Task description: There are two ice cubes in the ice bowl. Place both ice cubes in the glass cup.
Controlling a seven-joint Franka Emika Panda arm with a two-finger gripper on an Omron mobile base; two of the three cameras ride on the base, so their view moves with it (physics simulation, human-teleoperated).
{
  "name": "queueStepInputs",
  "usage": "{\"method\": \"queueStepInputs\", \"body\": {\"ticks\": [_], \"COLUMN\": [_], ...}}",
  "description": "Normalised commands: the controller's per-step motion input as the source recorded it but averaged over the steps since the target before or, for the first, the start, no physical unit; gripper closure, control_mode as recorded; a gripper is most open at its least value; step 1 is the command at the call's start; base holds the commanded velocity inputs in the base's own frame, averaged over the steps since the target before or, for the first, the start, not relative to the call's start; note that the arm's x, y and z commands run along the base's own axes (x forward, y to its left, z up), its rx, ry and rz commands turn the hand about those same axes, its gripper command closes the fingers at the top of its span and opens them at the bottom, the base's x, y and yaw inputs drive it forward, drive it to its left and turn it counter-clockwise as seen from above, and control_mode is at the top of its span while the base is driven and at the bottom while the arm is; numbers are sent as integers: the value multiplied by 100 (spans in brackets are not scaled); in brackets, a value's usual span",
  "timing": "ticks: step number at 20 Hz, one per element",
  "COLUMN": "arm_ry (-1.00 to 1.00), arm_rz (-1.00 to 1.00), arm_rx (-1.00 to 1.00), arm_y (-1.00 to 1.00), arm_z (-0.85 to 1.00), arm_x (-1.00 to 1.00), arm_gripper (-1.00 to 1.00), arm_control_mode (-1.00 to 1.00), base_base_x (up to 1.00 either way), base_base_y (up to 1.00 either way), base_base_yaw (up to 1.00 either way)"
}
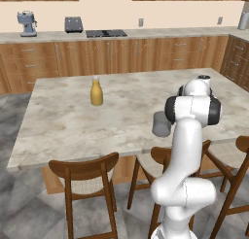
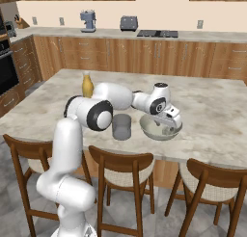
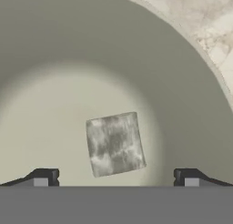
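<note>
The ice bowl (image 2: 148, 130), wide and grey, stands on the island counter near its front edge, right of the glass cup (image 2: 121, 126), a grey tumbler that also shows beside the arm (image 1: 161, 124). My gripper (image 2: 166, 130) reaches down into the bowl. In the hand view the bowl's inside wall (image 3: 136, 50) surrounds one grey mottled ice cube (image 3: 115, 144) lying flat on the bottom. My gripper (image 3: 115, 178) hangs just above that cube, open, fingertips (image 3: 44, 177) spread wide to either side of it. A second cube is not seen.
A yellow bottle (image 1: 96, 92) with a pale cap stands further back on the island (image 1: 63, 121). Wooden chairs (image 2: 123, 166) line the island's near edge. A coffee machine (image 1: 27, 24) and a toaster (image 1: 73, 24) sit on the back counter.
</note>
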Motion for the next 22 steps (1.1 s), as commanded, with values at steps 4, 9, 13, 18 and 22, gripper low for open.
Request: {"method": "queueStepInputs", "body": {"ticks": [4,9,13,18,22], "arm_ry": [-4,-4,0,0,0], "arm_rz": [0,0,0,-3,-4], "arm_rx": [0,0,0,0,0], "arm_y": [-13,-21,-7,0,0], "arm_z": [-19,-22,-26,-31,-48], "arm_x": [31,19,6,7,3], "arm_gripper": [-100,-100,-100,-100,100], "arm_control_mode": [-100,-100,-100,-100,-100], "base_base_x": [0,0,0,0,0], "base_base_y": [0,0,0,0,0], "base_base_yaw": [0,0,0,0,0]}}
